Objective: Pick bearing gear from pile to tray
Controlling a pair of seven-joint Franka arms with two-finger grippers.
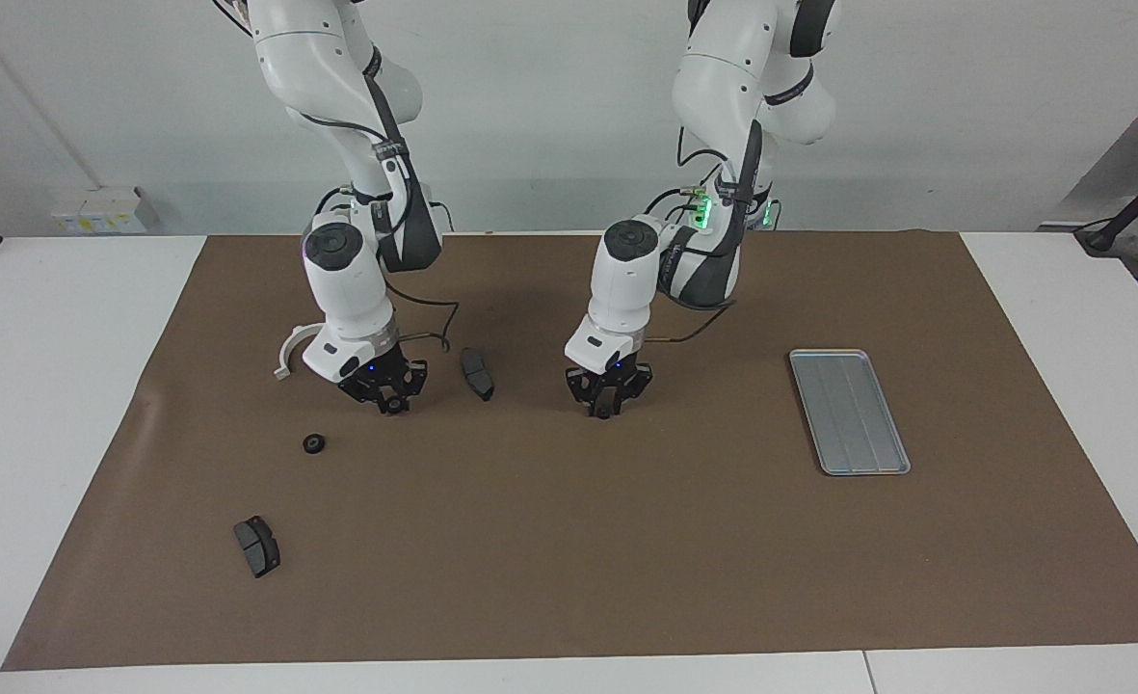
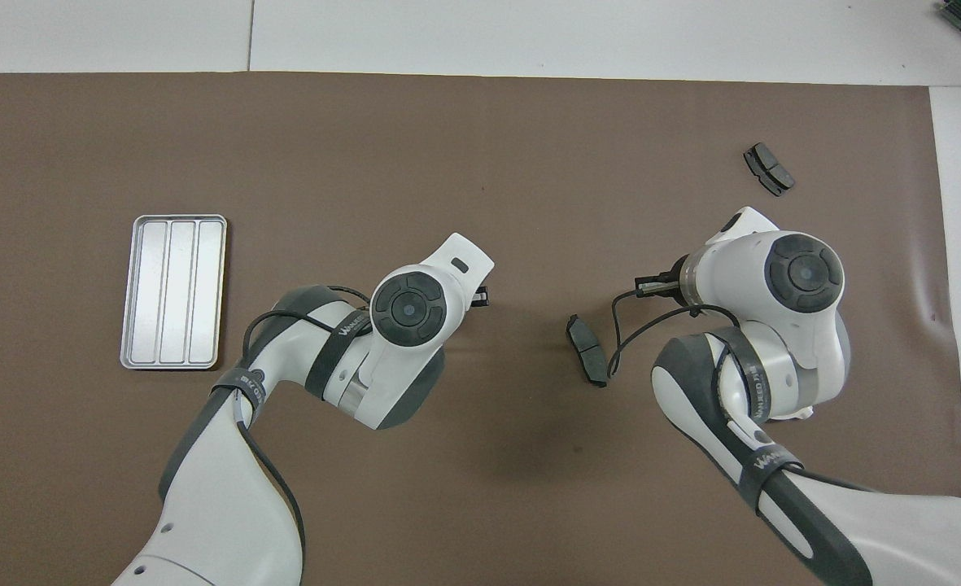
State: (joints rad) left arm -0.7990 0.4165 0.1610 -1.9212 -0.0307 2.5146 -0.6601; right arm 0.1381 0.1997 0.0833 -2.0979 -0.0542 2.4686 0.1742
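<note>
near the robots' edge of the mat (image 1: 569,540) lies a bracket (image 1: 289,349). a pad (image 1: 477,373) lies between the arms. the tray (image 1: 853,414) sits toward the left arm's end.

left gripper (image 1: 604,407): tips at the mat, fingers pinched together, apparently on a gear (image 1: 603,413).

right gripper (image 1: 393,403): just above the mat beside the pad, fingers nearly closed on a second gear (image 1: 395,407).

farther out lie a loose gear (image 1: 314,443) and a second pad (image 1: 257,546).

hazard: each pinch is narrow. an off-centre grip may let the part slip and roll away during the carry.
</note>
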